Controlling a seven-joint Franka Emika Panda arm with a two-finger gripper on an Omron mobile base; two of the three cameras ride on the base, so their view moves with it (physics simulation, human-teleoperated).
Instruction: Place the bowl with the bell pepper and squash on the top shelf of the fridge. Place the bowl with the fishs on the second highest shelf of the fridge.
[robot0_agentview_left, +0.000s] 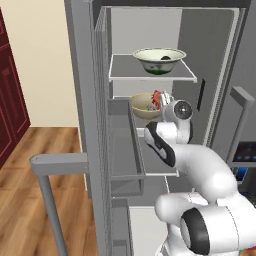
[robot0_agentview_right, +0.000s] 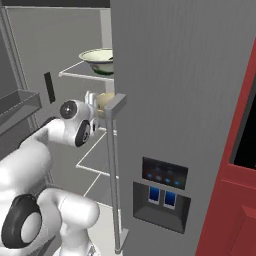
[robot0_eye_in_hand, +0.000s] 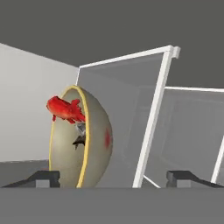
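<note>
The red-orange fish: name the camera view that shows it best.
The hand view. The red-orange fish lies large and sharp against the rim of the cream-tan bowl, fins visible. The left base view gives a small red patch in the bowl, beside the robot's hand. In the right base view I cannot make the fish out.

The top shelf (robot0_agentview_left: 125, 73) of the fridge (robot0_agentview_left: 87, 100) carries the bowl with the bell pepper and squash (robot0_agentview_left: 159, 60). The bowl with the fishs (robot0_agentview_left: 144, 106) is at the second shelf, below it.

shelf edge (robot0_eye_in_hand: 151, 122) and cream bowl (robot0_eye_in_hand: 89, 144) flank end effector (robot0_eye_in_hand: 111, 177).
</note>
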